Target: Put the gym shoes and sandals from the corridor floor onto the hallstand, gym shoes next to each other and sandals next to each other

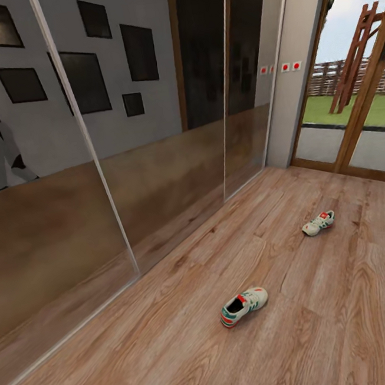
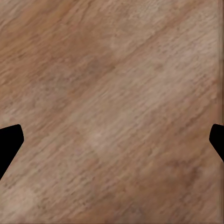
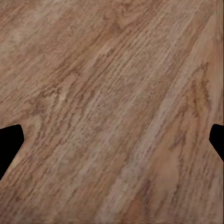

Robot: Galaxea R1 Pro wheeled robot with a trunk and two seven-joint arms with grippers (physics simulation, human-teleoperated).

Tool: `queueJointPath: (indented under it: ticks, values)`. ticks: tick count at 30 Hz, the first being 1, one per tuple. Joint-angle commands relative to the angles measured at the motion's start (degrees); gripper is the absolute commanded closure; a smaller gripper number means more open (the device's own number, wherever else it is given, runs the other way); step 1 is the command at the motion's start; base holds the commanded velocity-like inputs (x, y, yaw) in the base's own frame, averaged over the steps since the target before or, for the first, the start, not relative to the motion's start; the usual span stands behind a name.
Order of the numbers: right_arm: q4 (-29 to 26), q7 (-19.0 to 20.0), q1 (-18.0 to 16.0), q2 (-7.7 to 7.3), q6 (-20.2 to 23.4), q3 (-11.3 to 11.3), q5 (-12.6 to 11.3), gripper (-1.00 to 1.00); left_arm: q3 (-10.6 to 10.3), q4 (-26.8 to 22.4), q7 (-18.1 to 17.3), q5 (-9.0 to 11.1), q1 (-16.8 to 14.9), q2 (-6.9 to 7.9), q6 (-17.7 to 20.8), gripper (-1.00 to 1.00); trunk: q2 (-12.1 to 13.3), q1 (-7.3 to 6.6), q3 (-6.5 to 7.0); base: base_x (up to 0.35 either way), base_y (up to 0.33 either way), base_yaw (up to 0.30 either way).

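Both sets of fingers wide, empty over corridor floor [image 1: 173,348]; nearer gym shoe [image 1: 244,305] lying mid-floor, second [image 1: 318,223] well apart beyond; best approached squarely, gripped across the upper.

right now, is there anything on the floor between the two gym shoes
No. In the head view, only bare wood floor lies between the near gym shoe and the far gym shoe.
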Motion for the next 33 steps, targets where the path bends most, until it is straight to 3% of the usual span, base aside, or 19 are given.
queueJointPath:
  ticks: [1,22,29,33]
  values:
    - [0.1,0.0,-0.1,0.01,-0.2,0.0,0.0,-1.0,0.0,0.0,-0.1,0.4,0.0,0.0,-0.2,-1.0,0.0,0.01,-0.27,0.0,0.0,-0.243]
    - [-1.0,0.0,-0.1,-0.16,-0.1,-0.1,0.0,-1.0,0.1,-0.2,-0.1,0.4,-0.8,0.14,0.5,-1.0,-0.3,0.55,-4.93,0.0,0.0,-0.284]
    - [-14.2,0.1,-0.1,-0.29,1.5,-0.1,0.2,-1.0,0.0,-1.8,-0.1,0.2,-8.2,0.42,2.8,-1.0,-0.4,0.73,-6.48,0.0,0.0,-0.295]
    - [-22.1,0.0,-0.3,-0.33,6.9,-0.1,0.3,-1.0,0.0,-2.2,-0.1,-0.4,-13.2,0.59,8.0,-1.0,-0.5,0.84,-7.41,0.0,0.0,-0.296]
